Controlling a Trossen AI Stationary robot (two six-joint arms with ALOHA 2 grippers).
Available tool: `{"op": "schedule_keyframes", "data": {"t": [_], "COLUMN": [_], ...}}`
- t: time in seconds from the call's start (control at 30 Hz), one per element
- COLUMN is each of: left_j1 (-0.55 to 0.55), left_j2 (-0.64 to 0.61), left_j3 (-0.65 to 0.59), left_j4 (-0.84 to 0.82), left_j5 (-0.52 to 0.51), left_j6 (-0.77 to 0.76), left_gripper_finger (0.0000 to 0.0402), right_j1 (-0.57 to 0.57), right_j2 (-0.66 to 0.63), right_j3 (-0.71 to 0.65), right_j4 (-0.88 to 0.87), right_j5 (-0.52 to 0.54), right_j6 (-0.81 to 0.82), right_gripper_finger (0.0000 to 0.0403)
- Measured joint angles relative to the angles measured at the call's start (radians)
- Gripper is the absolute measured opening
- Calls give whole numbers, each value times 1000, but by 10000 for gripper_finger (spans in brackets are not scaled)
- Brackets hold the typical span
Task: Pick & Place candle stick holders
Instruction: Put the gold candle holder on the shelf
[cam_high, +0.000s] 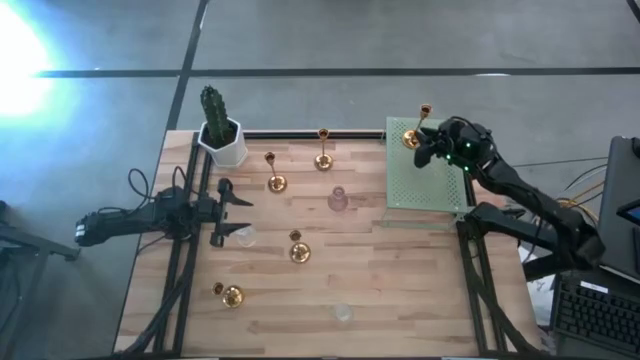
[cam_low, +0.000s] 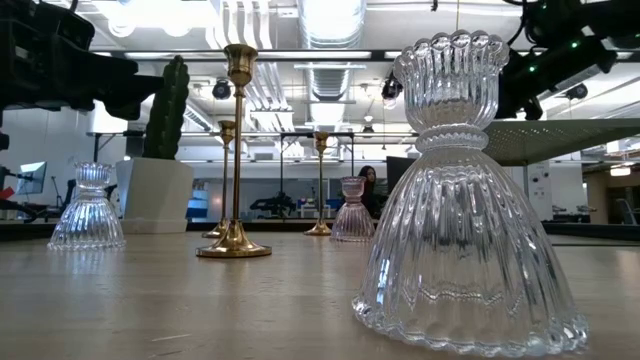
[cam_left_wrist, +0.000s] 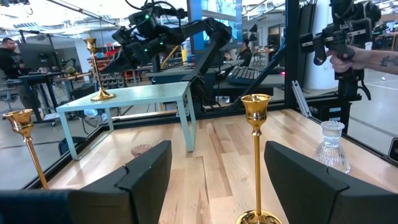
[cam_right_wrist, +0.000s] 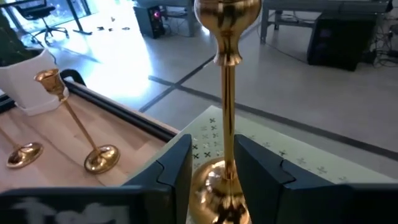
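A tall gold candle stick holder (cam_high: 412, 135) stands by its round base on the green perforated mat (cam_high: 430, 190) at the table's far right. My right gripper (cam_high: 425, 150) is open, with a finger on each side of the holder's thin stem (cam_right_wrist: 227, 124). My left gripper (cam_high: 235, 215) is open and empty at the table's left, next to a clear glass holder (cam_high: 245, 237). More gold holders stand on the wood at the far middle (cam_high: 323, 160), left of that (cam_high: 275, 183), at the centre (cam_high: 298, 252) and near the front left (cam_high: 230, 295). A pinkish glass one (cam_high: 338, 200) stands mid-table. My right gripper's fingers (cam_right_wrist: 177, 165) come level at the lower stem (cam_right_wrist: 229, 149), just above the base. There is a clear gap on one side; the other finger lies close to the stem, and I cannot tell whether it touches. The holder stands upright on the mat.
A white pot with a green cactus (cam_high: 220, 135) stands at the far left corner. A clear glass holder (cam_high: 343, 313) sits near the front edge and fills the low view (cam_low: 465, 200). The mat is a raised platform on legs (cam_left_wrist: 130, 99). A person's arm (cam_left_wrist: 367, 56) shows beyond the table.
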Motion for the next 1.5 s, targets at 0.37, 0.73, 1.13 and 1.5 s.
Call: {"op": "schedule_keyframes", "data": {"t": [0.37, 0.73, 1.13, 1.5], "left_j1": [0, 0, 0, 0], "left_j2": [0, 0, 0, 0], "left_j3": [0, 0, 0, 0], "left_j4": [0, 0, 0, 0], "left_j5": [0, 0, 0, 0], "left_j6": [0, 0, 0, 0], "left_gripper_finger": [262, 262, 262, 262], "right_j1": [0, 0, -7, -7], "right_j2": [102, 148, 128, 122], "right_j3": [45, 48, 46, 46], "right_j4": [48, 66, 28, 38], "right_j5": [71, 154, 332, 345], "right_j6": [7, 12, -10, 25], "right_gripper_finger": [85, 16, 13, 12]}}
